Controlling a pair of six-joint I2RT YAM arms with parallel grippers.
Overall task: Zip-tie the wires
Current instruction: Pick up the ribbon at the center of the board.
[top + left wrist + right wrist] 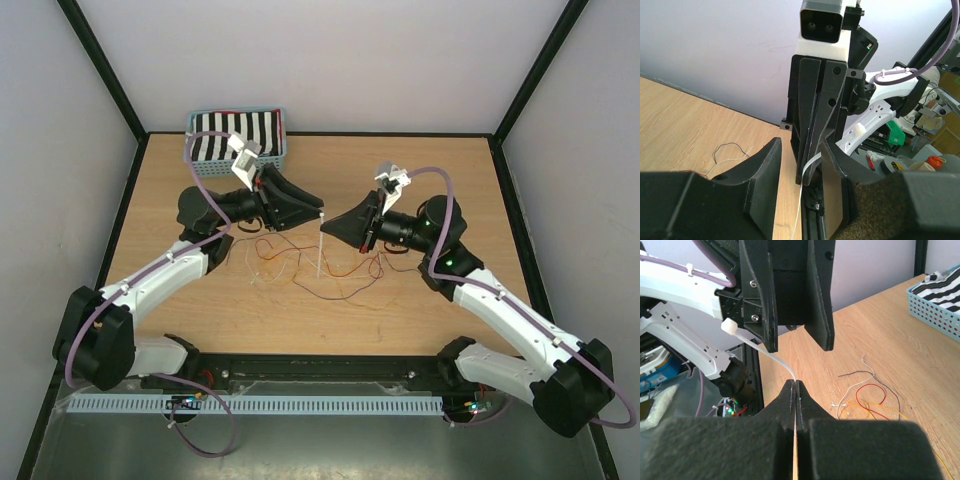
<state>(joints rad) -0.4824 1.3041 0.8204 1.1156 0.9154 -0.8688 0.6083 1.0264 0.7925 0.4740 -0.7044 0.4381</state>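
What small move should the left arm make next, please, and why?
Probably close the left gripper on the zip tie: its jaws stand apart, the tie seems to run between them, the right gripper pinches it partway along, and the wires lie loose.

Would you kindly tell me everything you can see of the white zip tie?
The zip tie is a thin, white, plastic-looking strap with a small blocky head at one end. The right hand is shut on it partway along. From there it curves up to the head, beside one finger of the open left hand; contact there is unclear. In the top view it runs straight between both hands, its tail reaching toward the wires, not closed into a loop.
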